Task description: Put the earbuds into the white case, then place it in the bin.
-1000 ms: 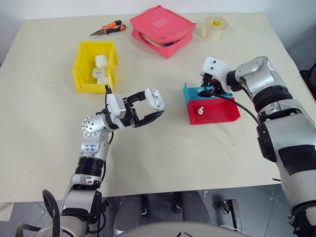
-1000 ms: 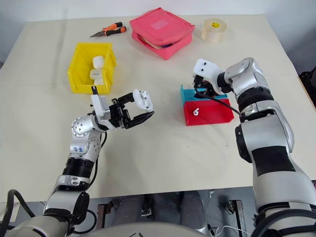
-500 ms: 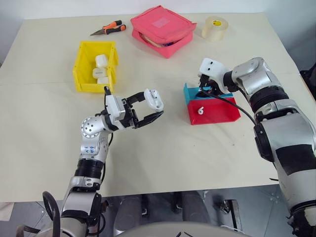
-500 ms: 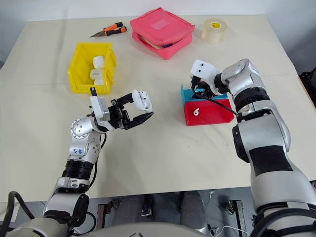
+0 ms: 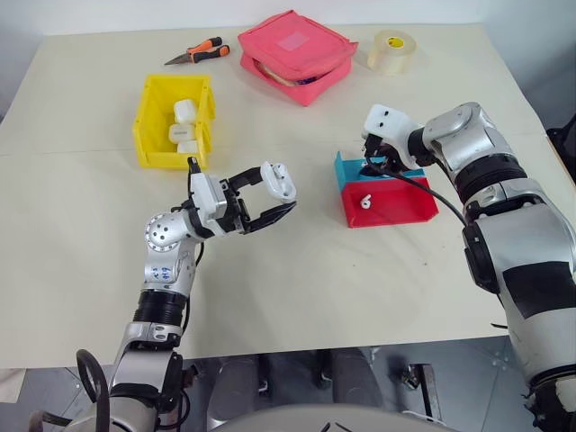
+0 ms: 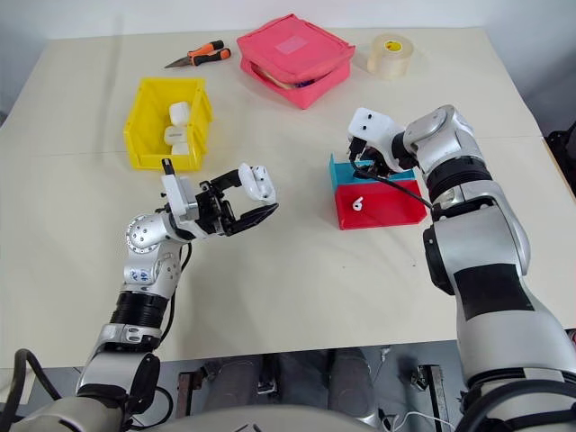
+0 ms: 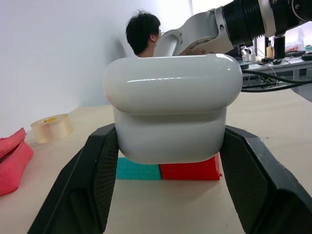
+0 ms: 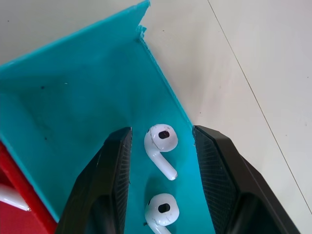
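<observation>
L pincer [image 7: 165, 195] grips white case [image 7: 170, 117] (lid open); R pincer [image 8: 161, 151] straddles earbuds [image 8: 161, 146].

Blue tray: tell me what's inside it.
Two earbuds lie on the blue tray floor, between the open right gripper fingers. The lower one is partly cut off; the rest of the tray is out of frame.

Bright, even light; soft shadows; sharp.
</observation>
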`<action>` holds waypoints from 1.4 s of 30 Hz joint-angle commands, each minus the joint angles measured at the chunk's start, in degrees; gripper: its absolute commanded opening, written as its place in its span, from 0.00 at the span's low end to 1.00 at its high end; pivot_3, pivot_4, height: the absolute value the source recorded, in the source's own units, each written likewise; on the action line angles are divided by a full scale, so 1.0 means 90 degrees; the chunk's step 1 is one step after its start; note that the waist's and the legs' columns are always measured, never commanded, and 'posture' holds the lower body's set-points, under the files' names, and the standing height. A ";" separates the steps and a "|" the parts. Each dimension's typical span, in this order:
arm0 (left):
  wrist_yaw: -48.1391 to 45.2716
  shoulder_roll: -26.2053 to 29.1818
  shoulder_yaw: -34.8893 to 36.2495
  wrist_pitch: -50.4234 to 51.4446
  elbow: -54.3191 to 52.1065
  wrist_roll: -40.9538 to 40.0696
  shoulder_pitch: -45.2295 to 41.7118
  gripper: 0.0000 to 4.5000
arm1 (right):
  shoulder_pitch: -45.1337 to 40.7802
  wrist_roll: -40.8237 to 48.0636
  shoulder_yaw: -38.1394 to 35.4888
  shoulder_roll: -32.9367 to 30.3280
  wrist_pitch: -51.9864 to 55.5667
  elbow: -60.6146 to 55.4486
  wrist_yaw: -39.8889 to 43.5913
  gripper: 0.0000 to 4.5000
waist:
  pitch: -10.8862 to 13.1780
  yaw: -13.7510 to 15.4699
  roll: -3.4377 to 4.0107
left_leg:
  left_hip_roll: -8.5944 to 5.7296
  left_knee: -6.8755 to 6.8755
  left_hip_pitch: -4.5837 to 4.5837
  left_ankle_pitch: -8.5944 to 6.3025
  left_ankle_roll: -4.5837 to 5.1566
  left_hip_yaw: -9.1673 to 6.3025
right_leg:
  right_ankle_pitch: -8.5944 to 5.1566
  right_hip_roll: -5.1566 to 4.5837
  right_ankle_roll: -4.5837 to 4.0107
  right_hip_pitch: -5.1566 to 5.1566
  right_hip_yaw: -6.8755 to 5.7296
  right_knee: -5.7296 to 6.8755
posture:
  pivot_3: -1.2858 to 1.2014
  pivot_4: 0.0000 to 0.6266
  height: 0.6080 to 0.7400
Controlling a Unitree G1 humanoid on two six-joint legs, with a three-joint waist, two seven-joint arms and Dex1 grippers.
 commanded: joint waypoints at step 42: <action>-0.0599 -0.0363 -0.0590 0.0721 -0.0675 -0.0238 0.0156 0.61 | 0.6063 0.6737 -0.4005 -0.0130 0.4918 -1.1303 -0.0664 0.10 | 0.0008 0.0207 0.0011 | -0.0003 0.0007 0.0003 0.0004 -0.0004 -0.0012 | 0.0000 0.0000 -0.0001 0.0008 0.0003 -0.0002 | 0.52 0.24 1.00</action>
